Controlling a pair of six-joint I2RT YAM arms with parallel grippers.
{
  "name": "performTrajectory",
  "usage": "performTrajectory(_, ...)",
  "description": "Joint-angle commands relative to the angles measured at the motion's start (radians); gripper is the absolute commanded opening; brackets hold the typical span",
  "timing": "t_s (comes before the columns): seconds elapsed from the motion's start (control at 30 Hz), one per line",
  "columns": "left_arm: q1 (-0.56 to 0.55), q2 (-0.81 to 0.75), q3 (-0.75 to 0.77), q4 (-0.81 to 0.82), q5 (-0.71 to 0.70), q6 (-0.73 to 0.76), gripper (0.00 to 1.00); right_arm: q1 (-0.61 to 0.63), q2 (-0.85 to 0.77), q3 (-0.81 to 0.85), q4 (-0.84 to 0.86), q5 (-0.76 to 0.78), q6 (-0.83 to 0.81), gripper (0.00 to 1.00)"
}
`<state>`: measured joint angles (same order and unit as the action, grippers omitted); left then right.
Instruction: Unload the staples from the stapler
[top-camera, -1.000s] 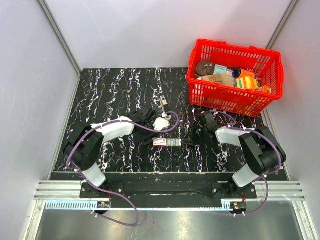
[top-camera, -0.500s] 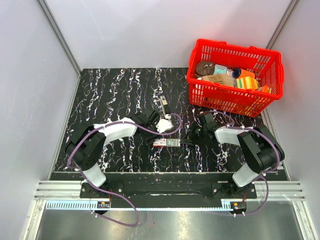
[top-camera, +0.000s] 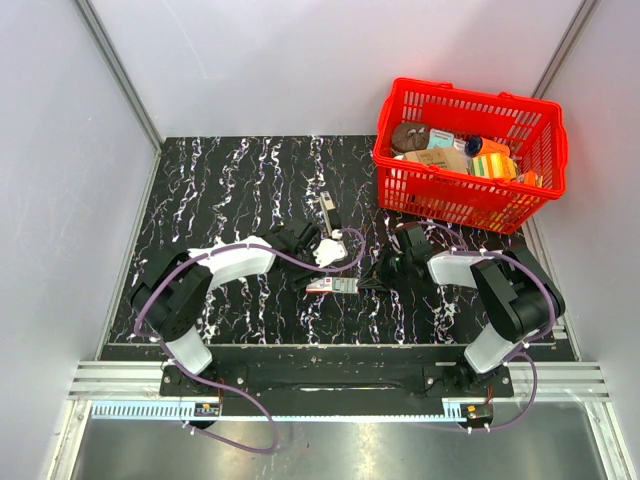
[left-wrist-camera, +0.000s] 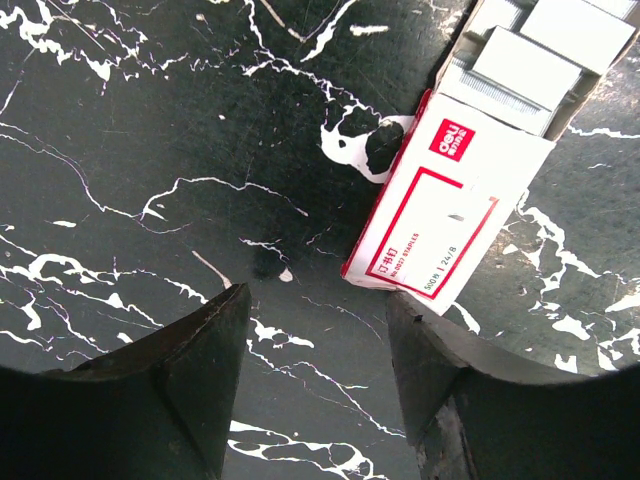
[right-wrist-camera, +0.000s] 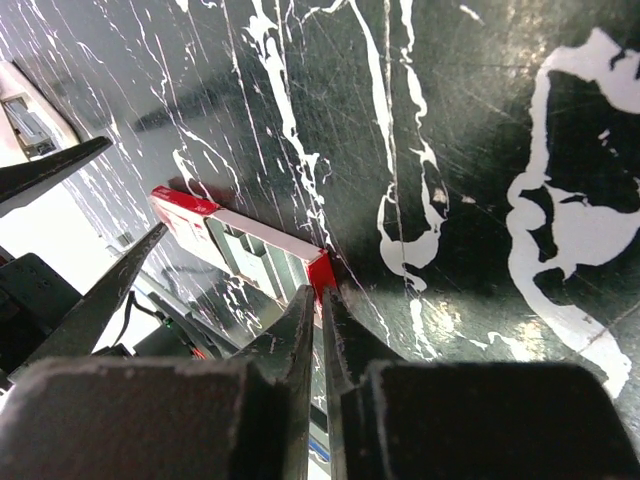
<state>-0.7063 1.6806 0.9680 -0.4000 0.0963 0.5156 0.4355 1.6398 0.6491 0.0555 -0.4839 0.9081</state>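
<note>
The small silvery stapler (top-camera: 325, 206) lies on the black marbled table, beyond the grippers. The staples do not show as a loose dark-grey strip. A red-and-white box (top-camera: 333, 285) lies between the grippers with its tray slid open; silvery blocks fill the tray (left-wrist-camera: 530, 60). My left gripper (top-camera: 318, 266) is open and empty (left-wrist-camera: 315, 300), low over the table, with the box (left-wrist-camera: 440, 220) just beyond its right finger. My right gripper (top-camera: 368, 280) is shut (right-wrist-camera: 320, 292), its tips against the red end of the box's tray (right-wrist-camera: 250, 240). I cannot tell if it pinches that end.
A red plastic basket (top-camera: 450, 195) full of mixed items stands at the back right, close behind the right arm. Grey walls enclose the table on three sides. Purple cables loop off both arms near the box.
My left gripper has shifted a little right, toward the box. My right gripper has edged left until its tips meet the box's open end. The box and stapler have stayed put.
</note>
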Motion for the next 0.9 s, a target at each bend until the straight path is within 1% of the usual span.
performTrajectory(0.0,-0.01,0.014,0.018,0.027,-0.007,0.0,0.61,-0.003,-0.003,0.049,0.004,-0.013,-0.023,0.12)
performTrajectory(0.13,-0.01,0.016,0.023,0.026,-0.007,-0.003,0.61,0.006,0.012,0.072,0.004,-0.018,-0.025,0.11)
performTrajectory(0.33,-0.018,0.011,0.024,0.026,-0.007,-0.008,0.61,0.054,0.041,0.109,0.004,0.002,-0.015,0.12)
performTrajectory(0.6,-0.018,0.004,0.023,0.026,-0.003,-0.005,0.6,0.069,0.098,0.133,0.014,-0.022,-0.012,0.12)
performTrajectory(0.83,-0.019,0.005,-0.012,0.05,-0.033,0.049,0.6,0.069,0.104,0.159,-0.049,-0.007,-0.077,0.12)
performTrajectory(0.87,-0.019,0.005,-0.02,0.059,-0.041,0.064,0.6,0.068,0.107,0.165,-0.081,-0.007,-0.086,0.13)
